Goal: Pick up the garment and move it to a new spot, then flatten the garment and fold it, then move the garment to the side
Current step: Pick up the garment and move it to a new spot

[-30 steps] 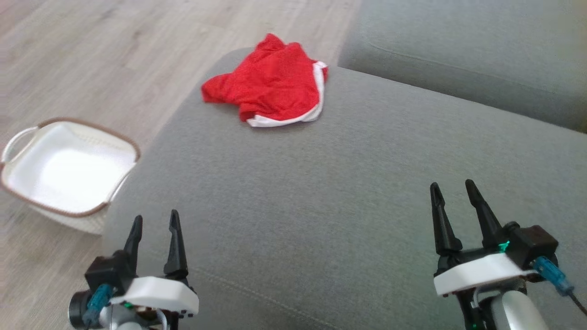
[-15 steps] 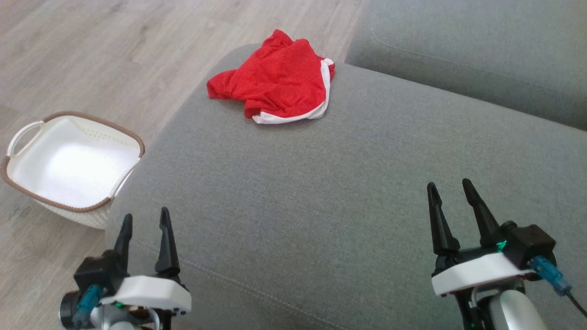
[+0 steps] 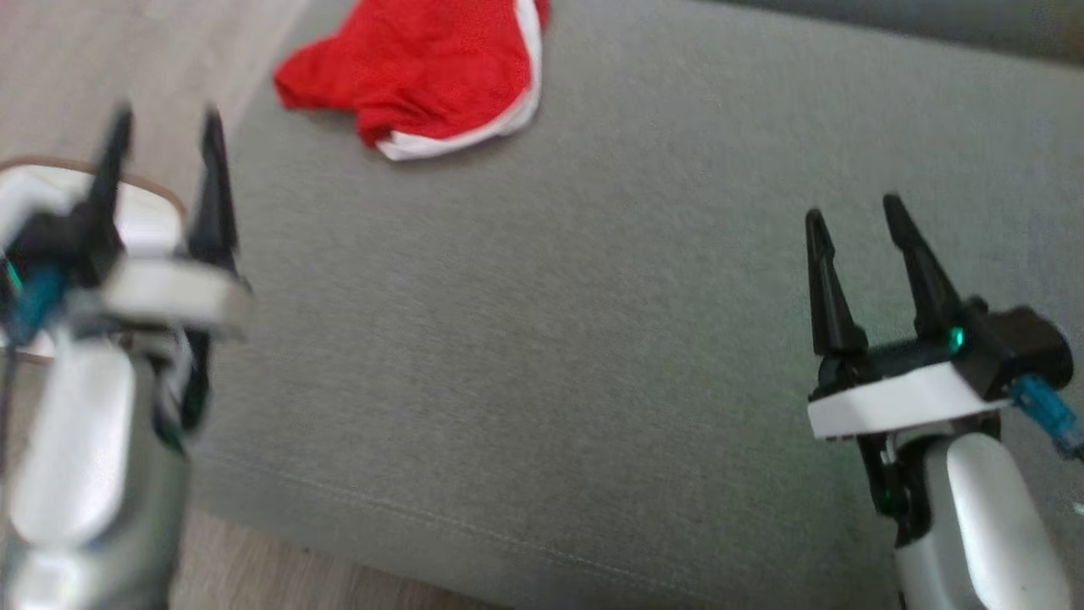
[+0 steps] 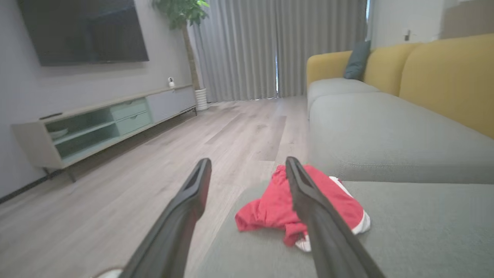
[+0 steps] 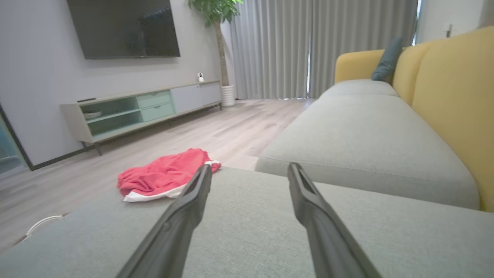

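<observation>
Garment (image 3: 415,76), red with a white hem, lies crumpled on the grey seat (image 3: 593,339), at its far left corner and close to the edge above the wood floor (image 3: 127,51). The left gripper (image 3: 167,119), blurred in the head view, hangs at the seat's left edge, its jaws apart and empty. In its wrist view the garment lies ahead of the two fingers, partly behind one of them. The right gripper (image 3: 853,209) hovers over the right part of the seat, well apart from the garment, jaws likewise spread with nothing between them. A white basket (image 3: 21,191) with a brown rim sits on the floor behind the left gripper. Beyond the seat stands a sofa (image 5: 444,96) with a yellow back, and across the floor a TV cabinet (image 5: 135,108).
</observation>
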Motion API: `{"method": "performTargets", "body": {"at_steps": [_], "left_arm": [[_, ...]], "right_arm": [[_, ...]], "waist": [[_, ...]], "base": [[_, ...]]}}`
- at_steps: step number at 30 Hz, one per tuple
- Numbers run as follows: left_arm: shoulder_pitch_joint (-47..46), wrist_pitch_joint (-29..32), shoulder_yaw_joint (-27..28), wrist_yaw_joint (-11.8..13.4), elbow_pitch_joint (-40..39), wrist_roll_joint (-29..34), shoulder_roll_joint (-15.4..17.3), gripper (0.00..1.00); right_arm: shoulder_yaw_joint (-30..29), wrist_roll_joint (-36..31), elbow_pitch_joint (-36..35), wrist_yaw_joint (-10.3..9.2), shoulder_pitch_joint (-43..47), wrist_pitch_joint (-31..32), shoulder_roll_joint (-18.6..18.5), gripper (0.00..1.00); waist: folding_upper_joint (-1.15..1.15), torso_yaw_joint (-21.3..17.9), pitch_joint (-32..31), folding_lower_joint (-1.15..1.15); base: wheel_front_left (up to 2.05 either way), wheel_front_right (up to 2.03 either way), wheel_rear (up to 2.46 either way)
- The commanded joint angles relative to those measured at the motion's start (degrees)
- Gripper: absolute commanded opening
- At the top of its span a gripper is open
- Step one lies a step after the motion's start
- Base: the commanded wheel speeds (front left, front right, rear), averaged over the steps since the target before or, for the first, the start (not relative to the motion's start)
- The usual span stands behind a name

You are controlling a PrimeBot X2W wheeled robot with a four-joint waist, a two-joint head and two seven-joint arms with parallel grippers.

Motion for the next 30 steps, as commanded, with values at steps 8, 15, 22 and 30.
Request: {"method": "performTargets", "body": {"at_steps": [8, 15, 22, 30], "left_arm": [[-23.7, 9.2, -0.3, -4.7, 13.5, 3.1, 7.5, 1.0], [-33.8, 17.5, -1.7, -8.0, 28.0, 0.3, 9.3, 1.0], [-37.3, 25.7, -3.2, -9.0, 37.3, -2.2, 11.0, 1.0], [-38.2, 27.7, -3.4, -8.6, 42.3, -3.2, 11.7, 0.0]], "right_arm": [[2.3, -2.0, -5.4, 0.37, -6.6, 1.0, -0.2, 1.0], [2.1, -2.5, -7.3, 0.37, -8.4, 0.9, -0.2, 1.0], [2.0, -2.7, -8.1, 0.37, -8.5, 0.6, -0.2, 1.0], [1.6, -2.5, -8.0, 0.37, -8.3, 0.4, -0.2, 1.0]], "waist": [[0.0, -11.4, 15.2, 0.0], [0.0, -15.4, 20.7, 0.0], [0.0, -16.9, 22.3, 0.0], [0.0, -17.3, 21.0, 0.0]], "base": [[0.0, 0.0, 0.0], [0.0, 0.0, 0.0], [0.0, 0.0, 0.0], [0.0, 0.0, 0.0]]}}
